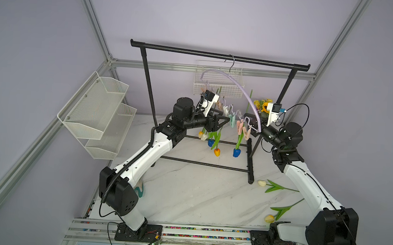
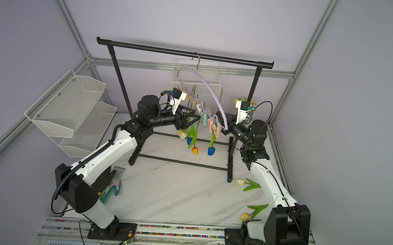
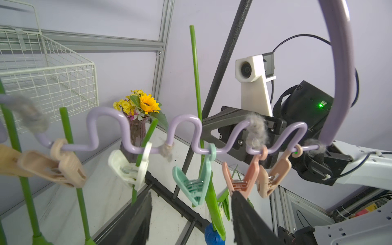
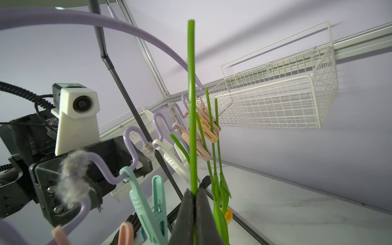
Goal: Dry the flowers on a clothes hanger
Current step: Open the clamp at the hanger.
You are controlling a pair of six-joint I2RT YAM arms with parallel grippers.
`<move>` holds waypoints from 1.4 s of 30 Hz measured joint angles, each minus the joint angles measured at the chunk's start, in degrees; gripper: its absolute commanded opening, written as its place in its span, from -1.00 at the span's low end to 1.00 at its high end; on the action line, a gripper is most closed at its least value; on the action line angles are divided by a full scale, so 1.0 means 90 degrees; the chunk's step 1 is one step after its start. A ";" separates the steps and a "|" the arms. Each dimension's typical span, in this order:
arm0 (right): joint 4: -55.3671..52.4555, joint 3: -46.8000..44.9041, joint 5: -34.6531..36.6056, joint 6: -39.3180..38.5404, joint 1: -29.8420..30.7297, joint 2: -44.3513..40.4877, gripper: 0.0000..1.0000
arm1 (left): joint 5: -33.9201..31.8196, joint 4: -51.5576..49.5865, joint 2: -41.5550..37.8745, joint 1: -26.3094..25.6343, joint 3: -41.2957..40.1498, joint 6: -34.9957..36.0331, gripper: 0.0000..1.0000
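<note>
While the lilac clothes hanger (image 1: 240, 88) is hanging from the black garment rack (image 1: 195, 51) at upper centre in both top views, the left gripper (image 1: 223, 123) and right gripper (image 1: 250, 121) are facing each other across its row of pegs at mid-frame. A blue tulip (image 1: 236, 152) is dangling head-down between them, and a white tulip (image 1: 261, 183) and a yellow tulip (image 1: 269, 218) are lying on the table (image 1: 197, 194) at lower right. In the left wrist view, the left jaws are standing apart at the lower edge, straddling the mint clothespin (image 3: 196, 182), with the upright stem (image 3: 196, 80) passing just behind it. In the right wrist view, the right jaws are clamping that stem at bottom centre, its long axis vertical and the mint clothespin just to its left. The left arm, being nearer, is probably the one to pinch the peg open while the right shifts the stem sideways into it.
</note>
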 measured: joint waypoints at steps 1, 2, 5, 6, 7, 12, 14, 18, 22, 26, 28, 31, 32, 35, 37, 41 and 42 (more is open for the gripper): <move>-0.0002 0.0024 0.0015 -0.0015 0.0053 0.0044 -1.00 | -0.0017 0.0007 0.0017 -0.0012 0.0010 0.0000 0.20; 0.0000 0.0049 0.0036 -0.0034 0.0107 0.0085 -1.00 | -0.0017 0.0017 0.0032 -0.0027 0.0012 0.0000 0.19; 0.0000 0.0087 0.0075 -0.0061 0.0255 0.0187 -1.00 | -0.0034 0.0019 0.0114 -0.0085 0.0068 0.0000 0.22; 0.0000 0.0095 0.0083 -0.0063 0.0299 0.0206 -1.00 | -0.0036 0.0022 0.0143 -0.0102 0.0085 0.0000 0.23; -0.0002 0.0095 0.0085 -0.0070 0.0335 0.0216 -1.00 | -0.0041 0.0015 0.0172 -0.0114 0.0107 0.0000 0.25; 0.0000 0.0226 0.0090 -0.0107 0.0495 0.0374 -1.00 | -0.0066 -0.0017 0.0287 -0.0185 0.0182 0.0000 0.27; -0.0005 0.0253 0.0090 -0.0138 0.0546 0.0430 -1.00 | -0.0087 -0.0022 0.0330 -0.0214 0.0231 0.0000 0.27; -0.0005 0.0255 0.0092 -0.0177 0.0605 0.0466 -1.00 | -0.0112 -0.0034 0.0403 -0.0250 0.0335 0.0000 0.26; -0.0005 0.0255 0.0092 -0.0199 0.0631 0.0466 -1.00 | -0.0131 -0.0036 0.0430 -0.0267 0.0372 0.0000 0.16; -0.0005 0.0257 0.0092 -0.0204 0.0641 0.0466 -1.00 | -0.0136 -0.0041 0.0430 -0.0277 0.0374 -0.0002 0.04; -0.0005 0.0257 0.0092 -0.0204 0.0641 0.0466 -1.00 | -0.0134 -0.0051 0.0437 -0.0277 0.0384 0.0000 0.01; -0.0005 0.0257 0.0092 -0.0204 0.0646 0.0466 -1.00 | -0.0134 -0.0061 0.0486 -0.0277 0.0447 0.0000 -0.07; -0.0005 0.0257 0.0092 -0.0204 0.0646 0.0466 -1.00 | -0.0134 -0.0061 0.0498 -0.0277 0.0461 0.0002 -0.09; -0.0002 0.0257 0.0097 -0.0204 0.0646 0.0466 -1.00 | -0.0134 -0.0063 0.0520 -0.0277 0.0474 -0.0002 -0.20; -0.0002 0.0257 0.0107 -0.0202 0.0646 0.0466 -1.00 | -0.0131 -0.0070 0.0525 -0.0277 0.0474 -0.0002 -0.25; -0.0002 0.0257 0.0141 -0.0199 0.0646 0.0459 -1.00 | -0.0131 -0.0070 0.0525 -0.0277 0.0476 0.0002 -0.35; -0.0002 0.0257 0.0158 -0.0199 0.0646 0.0454 -1.00 | -0.0131 -0.0070 0.0525 -0.0277 0.0476 -0.0002 -0.37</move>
